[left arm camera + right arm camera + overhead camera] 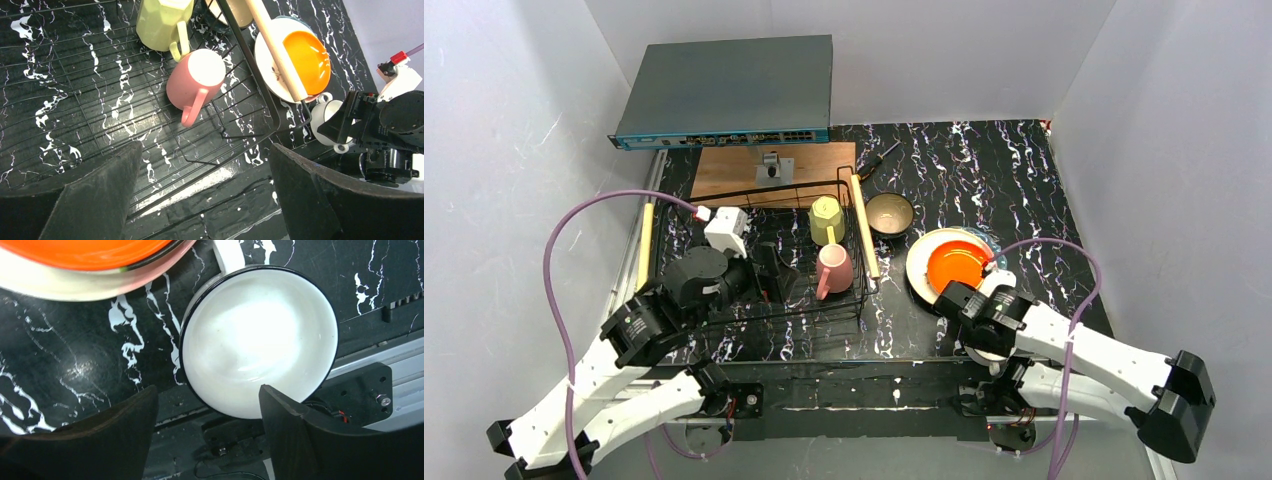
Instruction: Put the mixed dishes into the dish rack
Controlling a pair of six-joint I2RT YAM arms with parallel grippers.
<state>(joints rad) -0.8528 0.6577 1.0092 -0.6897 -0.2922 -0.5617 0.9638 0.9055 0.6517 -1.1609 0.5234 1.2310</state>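
The dish rack [861, 240] holds a yellow-green mug [826, 220] and a pink mug [834, 268], both standing on its wire floor [85, 105]. My left gripper [202, 165] hangs open and empty over the rack's near right corner. To the right of the rack sit a brownish bowl [890, 213] and an orange plate [952, 264] stacked on a cream plate [921, 272]. The white cup [257, 340] stands upright near the table's front edge. My right gripper [207, 405] is open above it, one finger [285, 415] over its mouth and the other outside its wall.
A dark network switch [724, 90] and a flat wooden board [734, 165] lie behind the rack. A black utensil [879, 160] rests beside the board. White walls close in on three sides. A metal rail [395, 385] runs along the front edge just past the cup.
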